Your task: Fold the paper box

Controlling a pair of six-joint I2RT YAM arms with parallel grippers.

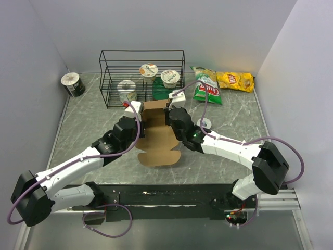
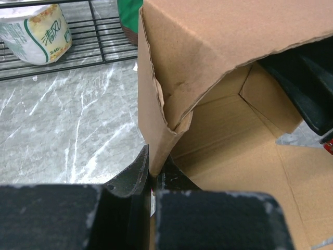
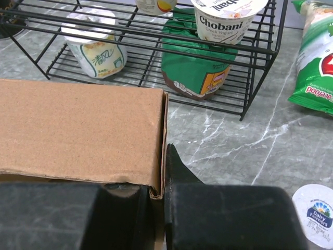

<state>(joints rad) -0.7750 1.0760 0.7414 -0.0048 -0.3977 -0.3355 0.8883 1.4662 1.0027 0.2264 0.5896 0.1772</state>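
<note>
The paper box (image 1: 157, 136) is plain brown cardboard, part folded, in the middle of the table with a flat flap towards me. My left gripper (image 1: 136, 115) is shut on its left wall; in the left wrist view (image 2: 152, 172) the fingers pinch the raised wall (image 2: 151, 120), with a flap (image 2: 218, 41) folded over the inside. My right gripper (image 1: 170, 115) is shut on the right wall; in the right wrist view (image 3: 162, 182) the fingers pinch the edge beside the brown top panel (image 3: 78, 130).
A black wire rack (image 1: 141, 77) with yogurt cups (image 1: 169, 78) and a green pouch stands behind the box. Chip bags (image 1: 205, 86) lie at the back right, a foil lid (image 1: 206, 124) right of the box, a can (image 1: 73, 84) at the back left.
</note>
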